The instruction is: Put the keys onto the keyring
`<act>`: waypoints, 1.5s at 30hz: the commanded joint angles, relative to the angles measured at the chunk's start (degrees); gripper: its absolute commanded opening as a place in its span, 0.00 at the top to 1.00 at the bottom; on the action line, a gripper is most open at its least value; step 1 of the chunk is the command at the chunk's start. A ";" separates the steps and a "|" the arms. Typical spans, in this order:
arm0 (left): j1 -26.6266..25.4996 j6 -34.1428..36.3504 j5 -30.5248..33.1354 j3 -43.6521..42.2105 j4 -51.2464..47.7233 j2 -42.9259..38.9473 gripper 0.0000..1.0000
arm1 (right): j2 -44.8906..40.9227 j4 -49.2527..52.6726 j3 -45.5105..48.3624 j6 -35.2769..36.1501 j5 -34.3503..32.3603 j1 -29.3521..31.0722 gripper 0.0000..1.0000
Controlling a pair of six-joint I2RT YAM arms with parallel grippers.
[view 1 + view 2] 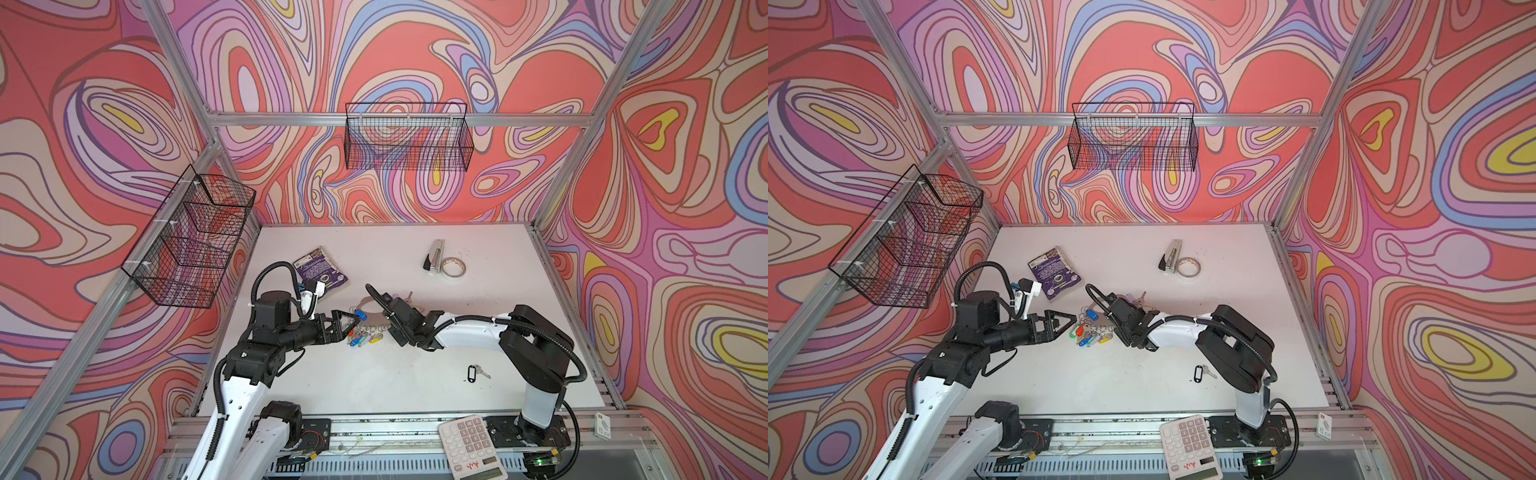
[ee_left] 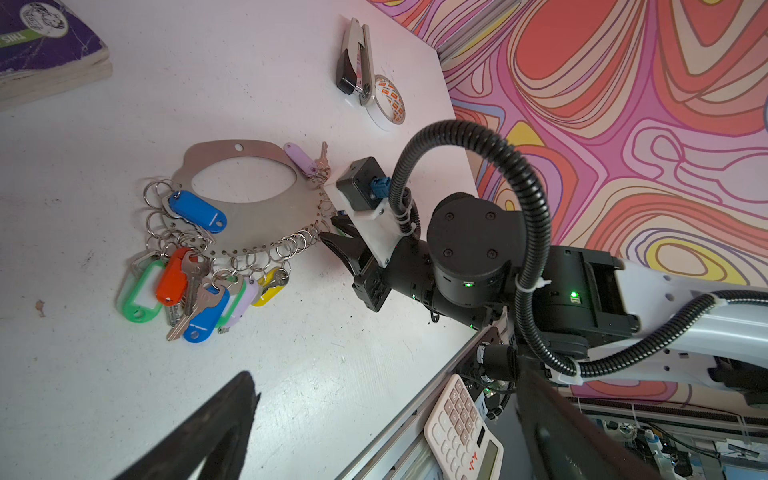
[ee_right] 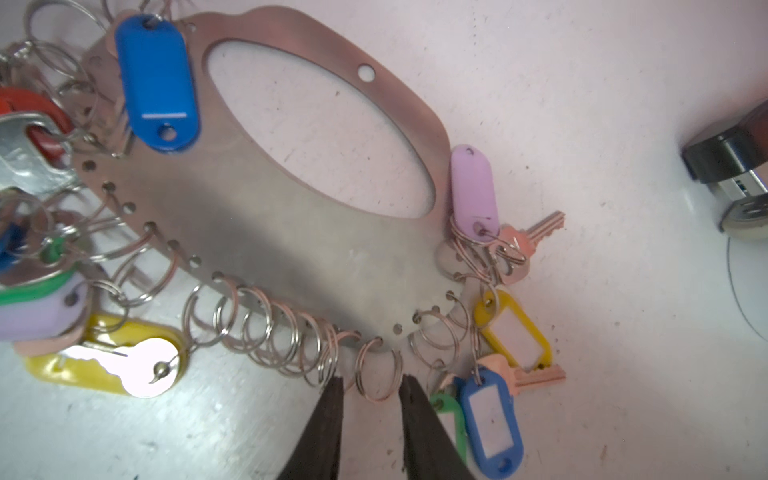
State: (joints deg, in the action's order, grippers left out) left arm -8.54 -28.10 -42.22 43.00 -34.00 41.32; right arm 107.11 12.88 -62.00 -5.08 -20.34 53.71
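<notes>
Lying flat, keys (image 1: 474,371): tag (image 1: 471,372) axis near-far, blade (image 1: 485,373) pointing right; left gripper (image 1: 352,326) wide, right gripper (image 3: 370,380) slightly parted.

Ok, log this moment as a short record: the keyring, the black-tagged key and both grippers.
keyring: flat on the table, between the two grippers
keys: black-tagged key lying loose on the table, clearly apart from the keyring, untouched
left gripper: open wide, holding nothing, just short of the keyring
right gripper: jaws slightly apart, on either side of an empty split ring on the keyring's edge; no clear grip
progress: key not yet on the keyring
</notes>
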 commanded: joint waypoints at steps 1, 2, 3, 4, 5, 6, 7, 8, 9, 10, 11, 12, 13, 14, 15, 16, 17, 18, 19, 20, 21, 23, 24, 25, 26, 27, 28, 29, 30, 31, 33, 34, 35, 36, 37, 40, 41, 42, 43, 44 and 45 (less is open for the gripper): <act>0.36 0.19 -0.81 -0.72 1.23 -0.88 0.00 | 1.58 0.47 -1.18 1.01 -1.44 0.34 0.74; 0.36 0.23 -0.85 -0.73 1.19 -0.97 0.00 | 1.73 0.47 -1.33 1.05 -1.53 0.38 0.74; 0.38 0.16 -0.85 -0.73 1.27 -0.98 0.00 | 1.90 0.55 -1.38 1.12 -1.61 0.38 0.75; 0.36 0.19 -0.89 -0.73 1.27 -1.04 0.00 | 2.10 0.64 -1.68 1.09 -1.99 0.37 0.76; 0.41 0.17 -0.94 -0.73 1.35 -1.07 0.00 | 2.30 0.73 -1.88 1.05 -2.12 0.39 0.76; 0.36 0.15 -0.93 -0.73 1.26 -1.06 0.00 | 2.58 0.82 -1.98 1.10 -2.10 0.40 0.76; 0.36 0.15 -0.94 -0.73 1.30 -1.08 0.00 | 2.80 0.76 -2.07 1.19 -2.08 0.38 0.76; 0.36 0.15 -0.94 -0.73 1.29 -1.13 0.00 | 2.92 0.74 -2.08 1.13 -2.03 0.36 0.76; 0.36 0.15 -0.94 -0.73 1.32 -1.15 0.00 | 3.01 0.65 -2.14 1.18 -2.15 0.39 0.76; 0.36 0.15 -1.00 -0.73 1.27 -1.15 0.00 | 3.18 0.49 -2.16 1.18 -2.35 0.40 0.76; 0.36 0.15 -0.98 -0.73 1.30 -1.15 0.00 | 3.31 0.39 -2.10 1.18 -2.63 0.36 0.76; 0.36 0.16 -1.02 -0.73 1.28 -1.15 0.00 | 3.37 0.20 -2.13 1.17 -2.85 0.36 0.76; 0.41 0.15 -1.02 -0.73 1.27 -1.14 0.00 | 3.37 0.09 -2.24 1.22 -3.23 0.40 0.77; 0.36 0.16 -1.02 -0.77 1.31 -1.15 0.00 | 3.53 -0.18 -2.24 1.30 -3.55 0.39 0.78; 0.36 0.16 -1.02 -0.73 1.30 -1.16 0.00 | 3.62 -0.35 -2.32 1.38 -3.72 0.42 0.78; 0.37 0.15 -1.01 -0.76 1.25 -1.15 0.00 | 3.73 -0.52 -2.34 1.48 -4.00 0.40 0.80; 0.36 0.15 -1.02 -0.80 1.25 -1.18 0.00 | 3.89 -0.71 -2.34 1.61 -4.31 0.36 0.81; 0.36 0.15 -1.02 -0.75 1.41 -1.24 0.00 | 3.95 -0.99 -2.34 1.65 -4.44 0.42 0.83; 0.36 0.15 -0.96 -0.81 1.42 -1.24 0.00 | 3.94 -1.23 -2.21 1.74 -4.47 0.40 0.84; 0.41 0.15 -1.00 -0.80 1.34 -1.22 0.00 | 3.90 -1.69 -2.04 1.81 -4.52 0.42 0.86; 0.36 0.15 -0.98 -0.82 1.43 -1.24 0.00 | 3.89 -1.93 -1.86 1.85 -4.29 0.40 0.86; 0.36 0.17 -1.03 -0.82 1.35 -1.24 0.00 | 4.02 -2.46 -1.81 2.11 -3.95 0.35 0.89; 0.37 0.12 -0.98 -0.82 1.39 -1.24 0.00 | 4.05 -2.75 -1.81 2.25 -3.62 0.37 0.90; 0.36 0.07 -1.03 -0.82 1.40 -1.24 0.00 | 4.17 -3.04 -1.81 2.41 -3.42 0.36 0.92; 0.36 0.07 -0.99 -0.82 1.40 -1.24 0.00 | 4.24 -3.20 -1.81 2.44 -3.31 0.35 0.93; 0.36 0.06 -1.02 -0.82 1.34 -1.24 0.00 | 4.22 -3.45 -1.90 2.43 -3.23 0.42 0.95; 0.36 0.06 -1.03 -0.82 1.36 -1.29 0.00 | 4.01 -3.63 -1.81 2.43 -3.21 0.43 0.97; 0.36 0.06 -1.01 -0.82 1.43 -1.32 0.00 | 3.95 -3.66 -1.81 2.43 -3.12 0.36 0.98; 0.36 0.13 -0.98 -0.82 1.44 -1.30 0.00 | 3.73 -3.66 -1.73 2.28 -2.89 0.40 1.00; 0.36 0.06 -1.02 -0.82 1.47 -1.30 0.00 | 3.35 -3.55 -1.57 2.11 -2.86 0.39 1.00; 0.36 0.07 -0.95 -0.75 1.39 -1.41 0.00 | 2.58 -2.85 -1.30 1.39 -2.38 0.41 1.00; 0.38 0.06 -0.98 -0.81 1.32 -1.54 0.00 | 2.06 -2.27 -1.20 0.72 -1.72 0.38 1.00; 0.41 0.07 -0.83 -0.82 1.31 -1.64 0.00 | 1.51 -1.67 -1.11 0.25 -1.03 0.43 1.00; 0.36 0.06 -0.60 -0.73 1.20 -1.76 0.00 | 0.69 -0.89 -0.91 -0.34 -0.27 0.34 1.00; 0.36 0.09 -0.33 -0.68 1.13 -1.94 0.00 | -0.12 -0.16 -0.78 -0.96 0.76 0.35 1.00; 0.38 -0.03 0.29 -0.73 1.11 -2.60 0.00 | -2.92 2.16 0.09 -2.91 3.09 0.42 1.00; 0.36 -0.19 0.45 -0.81 1.13 -2.74 0.00 | -3.75 2.96 0.36 -3.43 3.59 0.40 1.00; 0.36 -0.42 0.48 -0.98 1.36 -2.95 0.00 | -4.89 3.77 0.76 -4.16 4.18 0.37 1.00; 0.39 -0.97 0.47 -1.23 1.75 -3.07 0.00 | -5.82 4.48 1.27 -4.74 4.74 0.41 1.00; 0.28 -1.52 0.56 -1.55 2.19 -3.27 0.00 | -7.52 5.19 1.66 -5.29 5.13 0.35 1.00; 0.21 -1.98 0.48 -1.84 2.67 -3.36 0.00 | -8.77 6.06 2.03 -5.94 5.51 0.40 1.00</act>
State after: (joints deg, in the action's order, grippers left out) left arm -8.54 -28.88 -41.98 42.39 -32.77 38.61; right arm 102.26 15.49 -61.08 -8.27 -17.10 53.71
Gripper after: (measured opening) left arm 0.998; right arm 0.048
